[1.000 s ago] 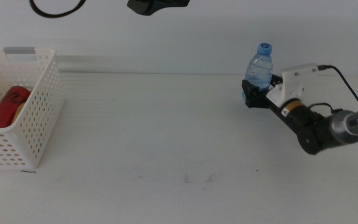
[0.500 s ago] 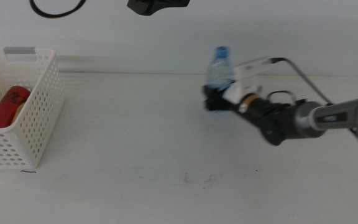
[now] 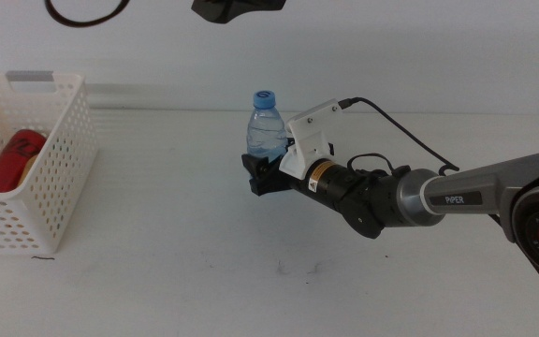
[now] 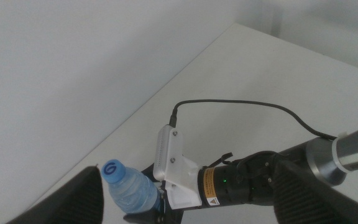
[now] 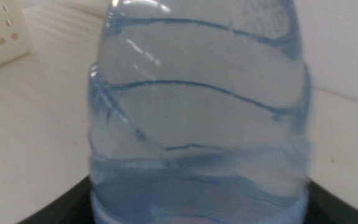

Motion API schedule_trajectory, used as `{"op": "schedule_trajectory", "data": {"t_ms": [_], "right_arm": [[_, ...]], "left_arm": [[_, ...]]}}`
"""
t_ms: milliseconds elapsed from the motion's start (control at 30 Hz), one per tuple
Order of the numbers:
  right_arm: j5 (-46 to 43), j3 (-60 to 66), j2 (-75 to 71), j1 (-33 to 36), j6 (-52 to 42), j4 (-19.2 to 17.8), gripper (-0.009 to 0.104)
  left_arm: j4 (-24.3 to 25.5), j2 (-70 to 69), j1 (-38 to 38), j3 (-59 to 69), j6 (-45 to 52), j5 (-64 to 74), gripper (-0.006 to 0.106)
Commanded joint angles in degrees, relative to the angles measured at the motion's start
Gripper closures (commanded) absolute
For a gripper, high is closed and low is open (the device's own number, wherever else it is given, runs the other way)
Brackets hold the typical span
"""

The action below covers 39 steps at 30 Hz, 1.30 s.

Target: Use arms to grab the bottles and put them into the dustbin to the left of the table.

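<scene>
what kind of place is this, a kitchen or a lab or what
Probably a robot test bench rather than a kitchen: a bare white table, a white perforated dustbin, and the right gripper carrying a water bottle. The left gripper waits above.

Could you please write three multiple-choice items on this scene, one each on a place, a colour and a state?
1. Where is the red can?
A. in the dustbin
B. on the table
C. in a gripper

2. What colour is the water bottle cap?
A. white
B. blue
C. green

3. How is the water bottle held?
A. lying on the table
B. standing free
C. upright in the right gripper

Answers: 1 A, red shows behind the perforated wall. 2 B, the cap is blue in the middle view. 3 C, the jaws are clamped round its base. The left gripper waits above.
</scene>
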Motion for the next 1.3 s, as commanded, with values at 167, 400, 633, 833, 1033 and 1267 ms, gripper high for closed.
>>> {"op": "schedule_trajectory", "data": {"t_ms": [167,400,633,833,1033,1267], "right_arm": [[27.7,1.8,-6.0,0.1,6.9,0.8,0.008],[39.5,19.0,-34.5,0.2,7.4,3.3,0.016],[52.6,23.1,-61.2,0.6,1.9,3.3,0.016],[53.4,23.2,-65.6,0.6,1.2,3.3,0.016],[53.3,23.2,-65.6,0.6,1.3,3.3,0.016],[53.3,23.2,-65.6,0.6,1.3,3.3,0.016]], "left_arm": [[0.3,-0.2,-0.1,0.0,-0.2,-0.8,0.007],[0.3,-0.2,-0.1,0.0,-0.2,-0.8,0.007],[0.3,-0.2,-0.1,0.0,-0.2,-0.8,0.007],[0.3,-0.2,-0.1,0.0,-0.2,-0.8,0.007],[0.3,-0.2,-0.1,0.0,-0.2,-0.8,0.007],[6.0,-0.7,-0.1,3.5,-0.2,-6.8,0.007]]}}
